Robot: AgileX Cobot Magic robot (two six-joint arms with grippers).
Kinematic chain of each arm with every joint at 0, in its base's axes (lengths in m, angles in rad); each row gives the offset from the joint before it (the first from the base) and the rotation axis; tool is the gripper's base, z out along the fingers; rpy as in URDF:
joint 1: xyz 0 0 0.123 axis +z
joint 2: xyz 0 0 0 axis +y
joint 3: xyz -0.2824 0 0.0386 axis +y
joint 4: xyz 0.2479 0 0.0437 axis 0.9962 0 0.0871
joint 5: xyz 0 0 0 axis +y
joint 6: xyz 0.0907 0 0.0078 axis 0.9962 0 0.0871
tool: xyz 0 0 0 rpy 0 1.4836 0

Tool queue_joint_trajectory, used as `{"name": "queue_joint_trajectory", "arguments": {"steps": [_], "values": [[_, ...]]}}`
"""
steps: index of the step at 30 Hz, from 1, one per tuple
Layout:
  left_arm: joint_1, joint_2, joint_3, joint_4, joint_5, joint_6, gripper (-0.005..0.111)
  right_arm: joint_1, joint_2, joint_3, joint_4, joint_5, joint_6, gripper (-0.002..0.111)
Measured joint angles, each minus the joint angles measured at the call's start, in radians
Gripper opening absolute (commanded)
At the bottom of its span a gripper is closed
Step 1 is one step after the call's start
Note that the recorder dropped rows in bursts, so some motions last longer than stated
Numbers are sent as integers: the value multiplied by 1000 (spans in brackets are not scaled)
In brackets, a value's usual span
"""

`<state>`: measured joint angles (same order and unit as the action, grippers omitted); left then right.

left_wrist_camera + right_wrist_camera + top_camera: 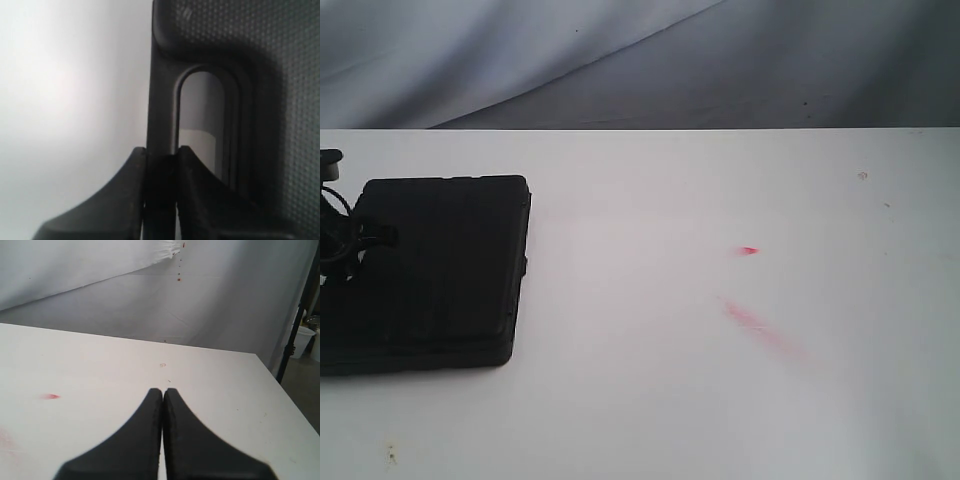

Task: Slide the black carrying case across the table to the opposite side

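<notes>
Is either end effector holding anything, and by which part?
The left end effector grips the black carrying case by its handle bar; the right end effector is shut, holding nothing.

You have soft, even light: the large white flat tabletop [720, 400] is nearly blown out, without hard shadows. At nine o'clock in the exterior view the flat black textured carrying case [430, 270] is a dark mass with little detail. The left wrist view is soft, glaring white beside it; the black fingers [135, 445] of the left gripper are blurred.
</notes>
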<state>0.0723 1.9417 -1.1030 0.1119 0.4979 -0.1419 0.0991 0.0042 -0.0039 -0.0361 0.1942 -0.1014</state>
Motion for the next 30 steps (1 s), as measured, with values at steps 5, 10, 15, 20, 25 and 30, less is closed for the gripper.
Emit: {"name": "queue_joint_trajectory", "arguments": {"steps": [5,10,15,20,25,30], "values": [[-48,0,1,-2,-3,-4,0,0,0,0,0,0,0,0],[-90,0,1,-18,-14,-19,0,0,0,0,0,0,0,0],[-90,0,3,-21,-12,-25,0,0,0,0,0,0,0,0],[-90,0,4,-19,-12,-27,0,0,0,0,0,0,0,0],[-90,0,4,-19,-12,-41,0,0,0,0,0,0,0,0],[-90,0,4,-17,-12,-48,0,0,0,0,0,0,0,0]]}}
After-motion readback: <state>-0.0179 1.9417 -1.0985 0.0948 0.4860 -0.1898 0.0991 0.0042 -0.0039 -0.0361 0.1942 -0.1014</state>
